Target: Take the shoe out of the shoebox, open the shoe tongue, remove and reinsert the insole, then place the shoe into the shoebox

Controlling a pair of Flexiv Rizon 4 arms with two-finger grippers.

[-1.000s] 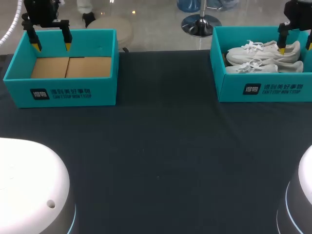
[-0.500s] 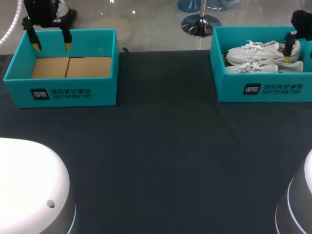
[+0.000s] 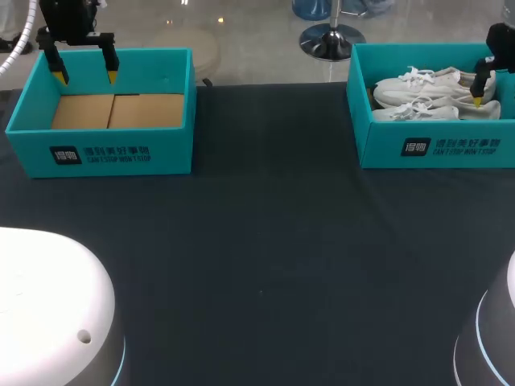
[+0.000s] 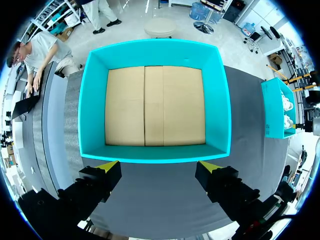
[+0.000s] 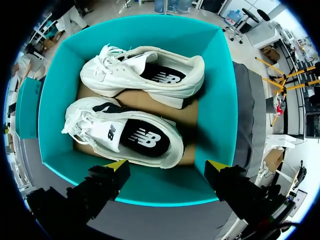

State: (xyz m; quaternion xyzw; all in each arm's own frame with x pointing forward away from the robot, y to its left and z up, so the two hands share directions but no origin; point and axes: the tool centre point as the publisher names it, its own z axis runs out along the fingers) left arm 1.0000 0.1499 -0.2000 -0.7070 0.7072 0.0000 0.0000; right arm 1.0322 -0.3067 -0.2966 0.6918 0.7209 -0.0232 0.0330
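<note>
Two white shoes lie side by side in the teal shoebox (image 3: 434, 145) at the table's back right, toes to the left. In the right wrist view the nearer shoe (image 5: 125, 132) and the farther shoe (image 5: 145, 75) both show dark insoles. My right gripper (image 5: 167, 165) hangs open above the shoebox wall (image 5: 225, 100), with the nearer shoe just ahead of its fingers. In the head view the right gripper (image 3: 500, 98) hangs over the shoes' heel end (image 3: 483, 108), one tip past the frame edge. My left gripper (image 3: 84, 77) stands open over the other box.
An empty teal box (image 3: 105, 153) with a cardboard floor stands at the back left, and my left gripper (image 4: 159, 167) hovers at its near wall (image 4: 155, 152). Dark tabletop (image 3: 265, 241) spreads between and in front of the two boxes.
My right gripper has shifted to the right and lowered toward the shoes' heel end. The left arm has not moved.
</note>
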